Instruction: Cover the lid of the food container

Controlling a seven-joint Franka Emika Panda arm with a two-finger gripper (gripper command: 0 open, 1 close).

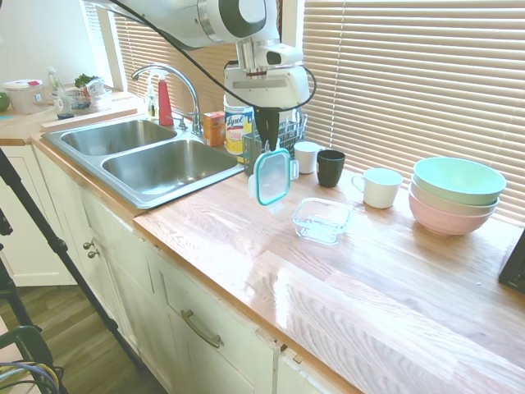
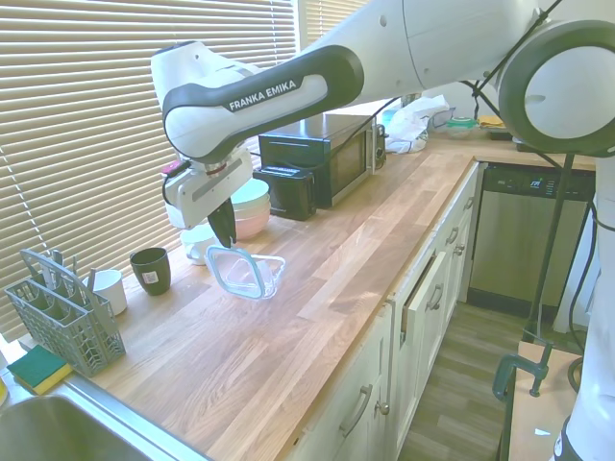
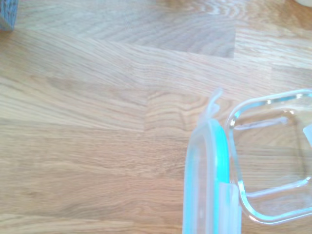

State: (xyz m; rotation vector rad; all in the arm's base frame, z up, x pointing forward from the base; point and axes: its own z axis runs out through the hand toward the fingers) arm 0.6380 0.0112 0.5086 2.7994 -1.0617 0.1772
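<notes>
The clear lid [image 1: 271, 176] with its teal rim hangs on edge above the wooden counter, held at its top by my gripper [image 1: 268, 139], which is shut on it. The same lid [image 2: 233, 270] shows in the second exterior view just under my gripper [image 2: 224, 236]. The food container [image 1: 321, 220], a small clear square dish, rests on the counter a little right of and below the lid. In the wrist view the lid [image 3: 207, 180] is seen edge-on beside the open food container [image 3: 273, 161].
A grey utensil rack [image 1: 279, 135], a white cup [image 1: 306, 156], a dark cup [image 1: 330, 167] and a white mug [image 1: 380, 187] line the back. Stacked pastel bowls [image 1: 456, 193] stand right. The steel sink [image 1: 148, 156] lies left. A microwave [image 2: 327, 158] sits further along.
</notes>
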